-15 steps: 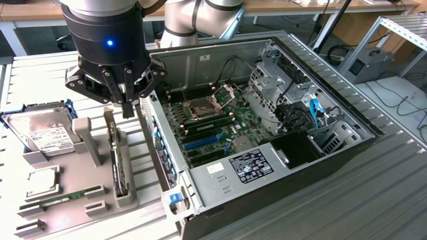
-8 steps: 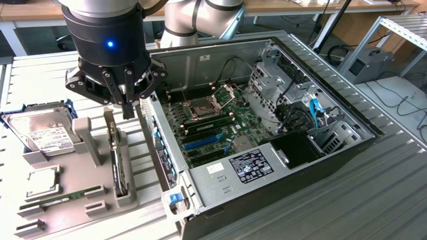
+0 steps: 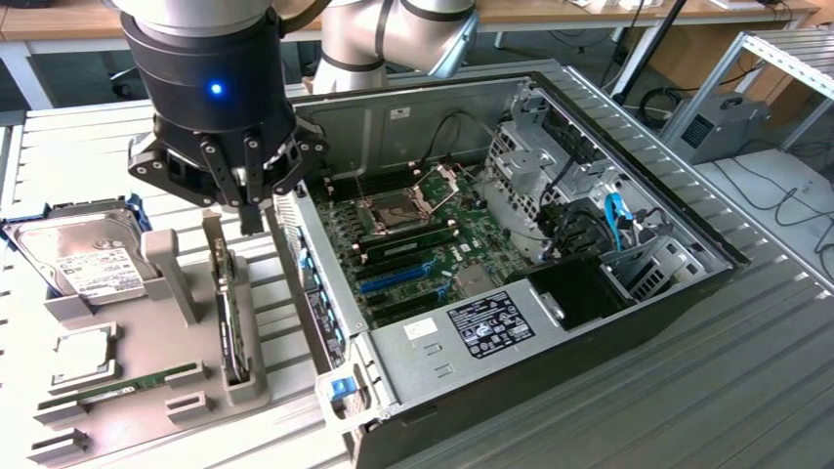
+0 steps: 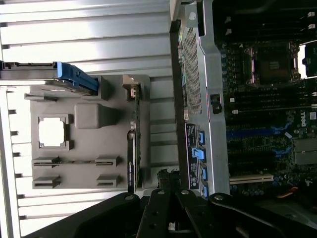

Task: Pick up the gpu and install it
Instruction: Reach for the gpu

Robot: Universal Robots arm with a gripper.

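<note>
Gripper [image 3: 252,223] hangs upper left of the exterior view, fingers clenched on nothing, just above gpu [image 3: 229,313]; gpu stands on edge in grey holder [image 3: 167,274], lower left, beside pc case [image 3: 431,386]; judged: centre over card's top edge, stay vertical, keep off case wall.

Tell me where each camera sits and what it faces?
Exterior view: off the arm, high up, angled down on the open computer case and grey holder; arm and closed fingers show.
Wrist view: on the wrist, looking down past the fingers at holder and case.
Shared: the gpu standing on edge in the holder, and the hard drive.
</note>
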